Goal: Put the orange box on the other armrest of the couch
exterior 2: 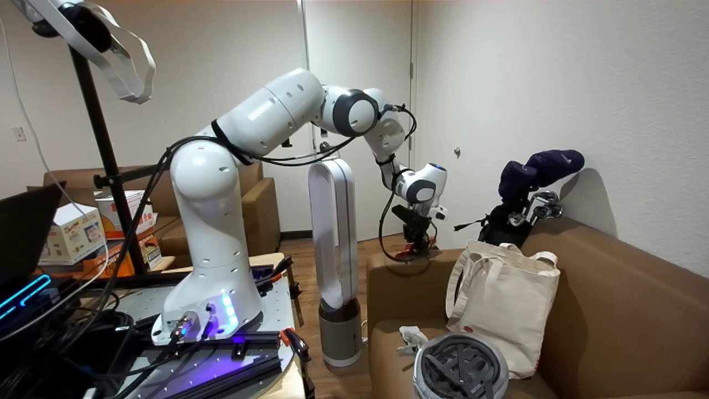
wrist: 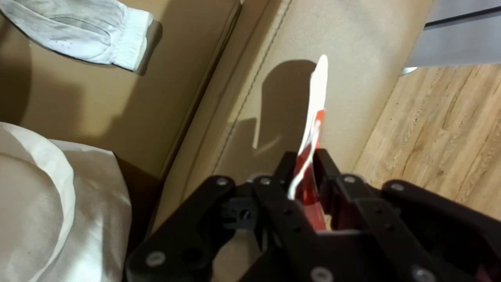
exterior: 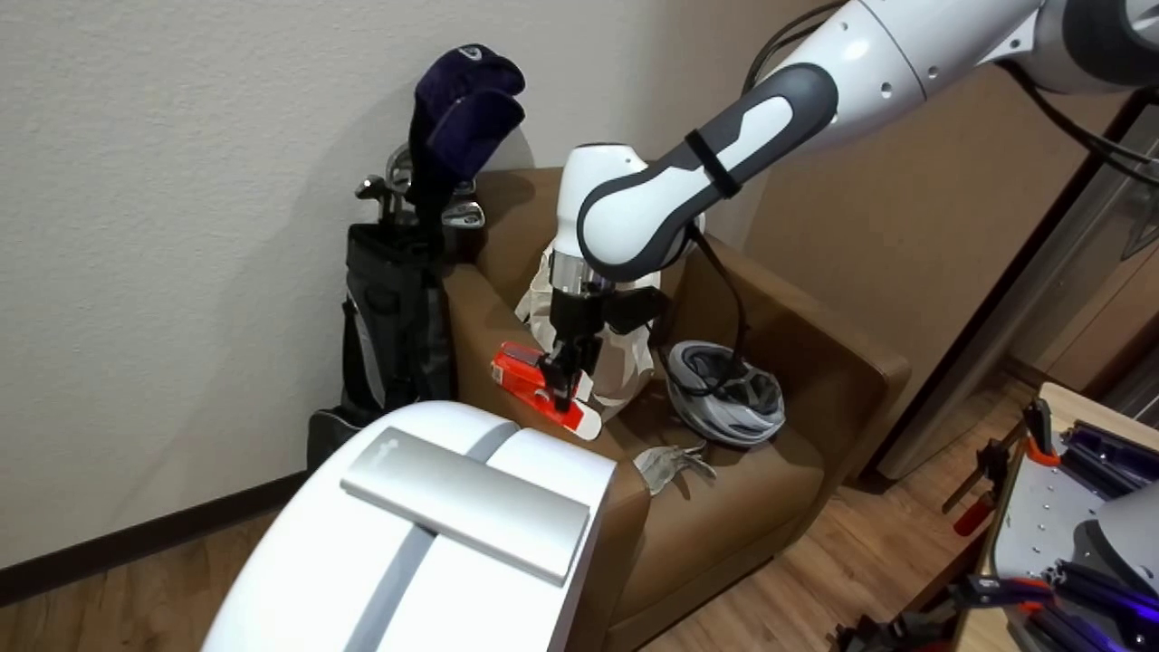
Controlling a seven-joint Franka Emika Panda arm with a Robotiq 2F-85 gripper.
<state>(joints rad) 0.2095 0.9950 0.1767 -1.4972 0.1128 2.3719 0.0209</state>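
Black jaws pinching a flat, rectangular red-orange carton (exterior: 518,373) with white markings part-way along its length; the wrist view shows it edge-on, gripped by its broad faces, its rounded white end (wrist: 320,78) projecting past the jaws. Directly beneath lies a broad, flat-topped, tan-brown upholstered armrest (wrist: 360,51), a shadow falling on it beside the carton; whether carton and armrest touch cannot be told. On the boxy tan-brown upholstered couch (exterior: 751,489) to which this armrest belongs, a cream cloth tote bag (exterior 2: 504,310) with looped handles stands just beside the armrest, and a whitish glove (wrist: 82,33) lies near its front end. A silver-grey cycle helmet (exterior: 715,421), padded inside showing, rests between the tote bag and the matching tan-brown armrest opposite (exterior: 815,323), the latter well apart from the carton. Just outside the first armrest stands a black golf bag (exterior: 394,299) with a grey stripe, holding metal-headed clubs (exterior: 464,215) and navy cloth headcovers (exterior: 475,113). Farther out: a glossy white casing (exterior: 480,589) crossed by a silver bar (exterior: 466,507), in the foreground of an exterior view; an upright white oval fan (exterior 2: 349,238) on a grey base, near the couch; and the white jointed robot arm (exterior 2: 207,216), visible in both exterior views, mounted on a metal-topped bench (exterior 2: 278,307) and extending over the couch
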